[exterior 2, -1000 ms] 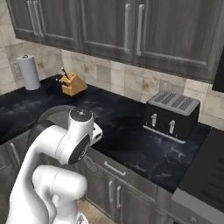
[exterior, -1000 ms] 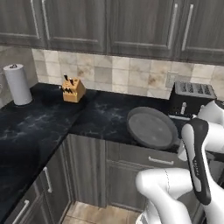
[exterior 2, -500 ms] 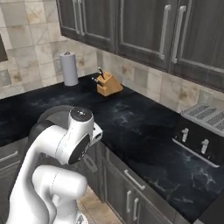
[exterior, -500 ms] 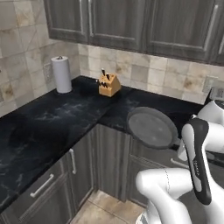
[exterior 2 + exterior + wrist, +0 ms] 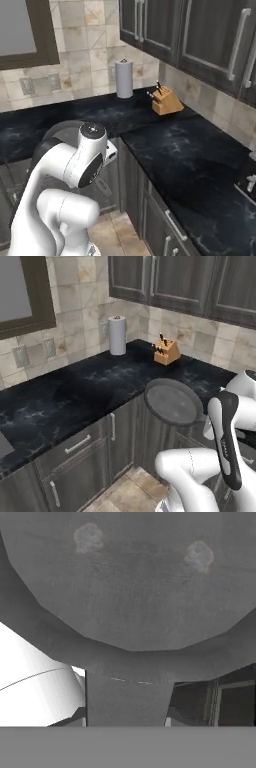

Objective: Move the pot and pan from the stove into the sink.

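Two runs of black worktop point(image 5: 75, 396) meet under grey cabinets; gripper apparently pinching the pan point(image 5: 172, 401) by its handle; views have swung, window now visible.

The white arm point(image 5: 220, 446) rises from the near right of the left base view, its upper link folded back and upright, elbow high. In the right base view the shoulder joint point(image 5: 90, 150) sits near left. The gripper seems clamped on the pan point(image 5: 172, 401), though its fingertips are hidden.
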